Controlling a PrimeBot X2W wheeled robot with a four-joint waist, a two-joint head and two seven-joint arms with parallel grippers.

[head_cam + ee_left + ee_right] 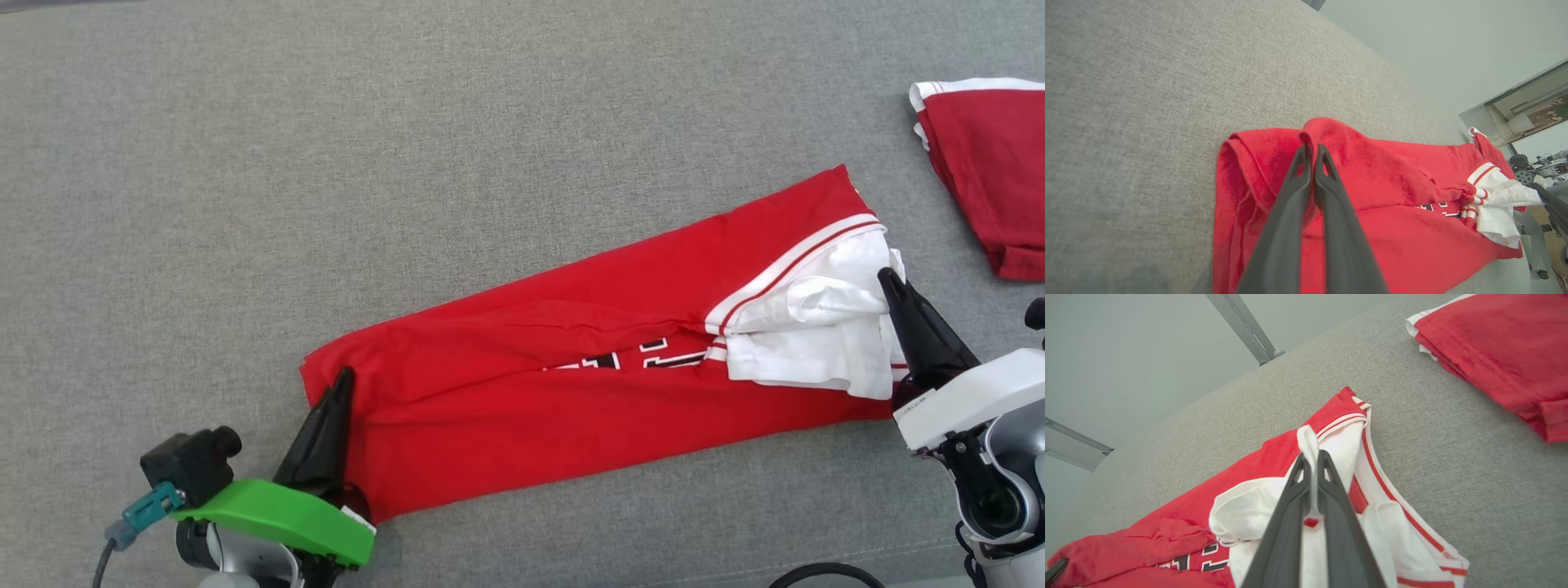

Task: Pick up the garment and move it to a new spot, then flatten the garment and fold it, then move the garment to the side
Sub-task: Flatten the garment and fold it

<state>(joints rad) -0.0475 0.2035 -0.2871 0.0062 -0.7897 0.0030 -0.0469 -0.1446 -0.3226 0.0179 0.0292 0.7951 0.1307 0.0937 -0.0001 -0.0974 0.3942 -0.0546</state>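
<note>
Probably a robotics lab: a grey cloth-covered worktop (326,147), pale walls (1433,32), and cluttered equipment (1551,161) off to the right.

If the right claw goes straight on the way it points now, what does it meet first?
The white fold of the garment that the right claw is shut on, then its striped trim just past the tips. Beyond lies grey surface, though depth is hard to judge.

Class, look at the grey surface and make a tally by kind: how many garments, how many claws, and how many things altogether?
Garments: 2 (long red garment; folded red garment at the robot's right)
Claws: 2 (left claw; right claw; each shut on an end of the long red garment)
Total: 4
</note>
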